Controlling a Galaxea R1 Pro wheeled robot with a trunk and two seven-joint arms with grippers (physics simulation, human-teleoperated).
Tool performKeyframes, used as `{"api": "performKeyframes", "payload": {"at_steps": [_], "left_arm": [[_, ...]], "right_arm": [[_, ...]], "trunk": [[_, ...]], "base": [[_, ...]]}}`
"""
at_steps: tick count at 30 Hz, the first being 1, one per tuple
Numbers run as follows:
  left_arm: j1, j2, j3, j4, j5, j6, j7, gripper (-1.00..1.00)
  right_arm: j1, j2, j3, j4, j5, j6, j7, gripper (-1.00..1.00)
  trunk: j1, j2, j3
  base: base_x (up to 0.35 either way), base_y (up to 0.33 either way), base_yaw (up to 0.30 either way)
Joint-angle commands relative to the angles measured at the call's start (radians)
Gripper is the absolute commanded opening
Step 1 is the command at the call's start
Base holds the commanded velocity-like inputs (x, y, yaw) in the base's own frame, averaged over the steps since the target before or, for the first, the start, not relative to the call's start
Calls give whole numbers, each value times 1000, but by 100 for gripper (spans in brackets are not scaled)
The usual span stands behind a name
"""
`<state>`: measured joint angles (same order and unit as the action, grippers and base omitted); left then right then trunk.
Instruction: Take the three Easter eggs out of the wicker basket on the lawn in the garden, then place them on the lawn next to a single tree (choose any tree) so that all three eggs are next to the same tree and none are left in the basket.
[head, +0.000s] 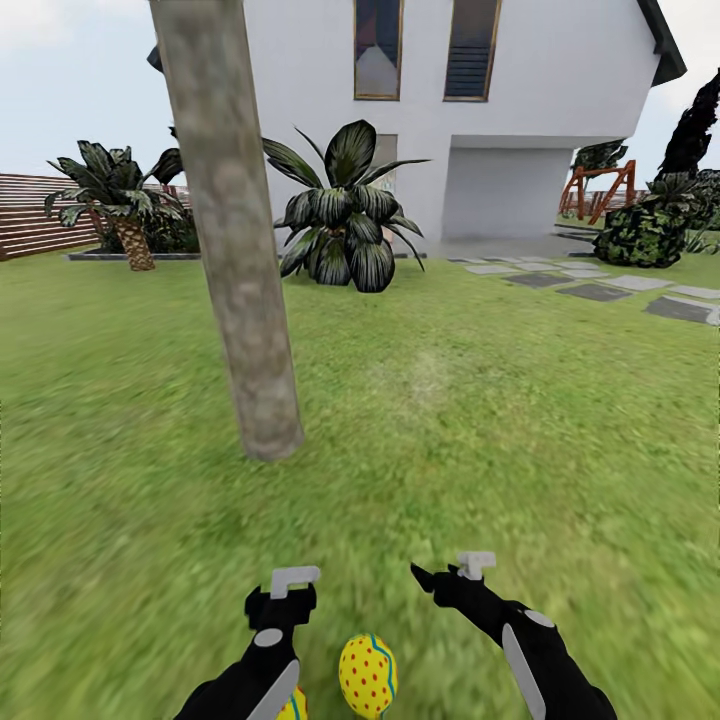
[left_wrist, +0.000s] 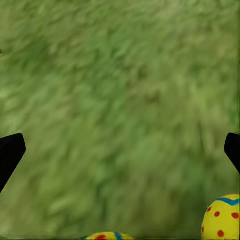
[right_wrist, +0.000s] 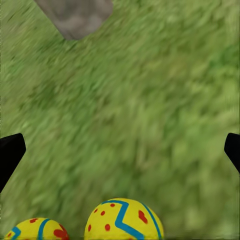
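My left claw (head: 283, 598) hangs low over the bright green grass lawn (head: 500, 430), its black fingers (left_wrist: 10, 155) spread wide with nothing between them. My right claw (head: 440, 580) hovers at about the same height, also spread wide and empty.

One yellow egg with red dots and a blue-green zigzag band (head: 367, 675) lies on the grass between my two arms, nearer to me than either claw's tips. A second egg of the same pattern (head: 292, 708) peeks out just beside my left forearm, mostly hidden at the picture's lower edge. In my right wrist view both eggs lie close together on the grass.

The thick, mottled grey-brown tree trunk (head: 232, 230) rises from the lawn ahead of my left claw, near the eggs but not touching them.
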<state>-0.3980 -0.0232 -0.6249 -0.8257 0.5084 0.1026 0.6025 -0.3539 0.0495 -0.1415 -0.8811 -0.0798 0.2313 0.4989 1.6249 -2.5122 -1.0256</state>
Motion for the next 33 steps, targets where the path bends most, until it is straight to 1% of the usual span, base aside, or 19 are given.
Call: {"api": "performKeyframes", "payload": {"at_steps": [1,6,10,20,33], "left_arm": [[-1,1,-4,-1,4,3,8,100],[-1,0,-4,-3,4,-4,8,100],[-1,0,-4,-4,4,-5,8,100],[-1,2,-4,-14,5,-6,9,100],[-1,4,-4,-22,6,-6,8,100]], "right_arm": [[0,1,-4,-1,-8,9,5,100],[0,2,-4,-1,-8,9,5,100],[0,3,-4,-1,-7,9,4,100],[0,3,-4,-1,-2,11,-7,100],[0,6,7,-1,3,16,-14,100]], "trunk": [[-1,0,-1],[-1,0,0],[-1,0,2],[-1,0,8],[-1,0,13]], "base": [[-232,0,0],[-299,0,47],[-334,0,194],[-343,63,260],[-314,158,280]]}}
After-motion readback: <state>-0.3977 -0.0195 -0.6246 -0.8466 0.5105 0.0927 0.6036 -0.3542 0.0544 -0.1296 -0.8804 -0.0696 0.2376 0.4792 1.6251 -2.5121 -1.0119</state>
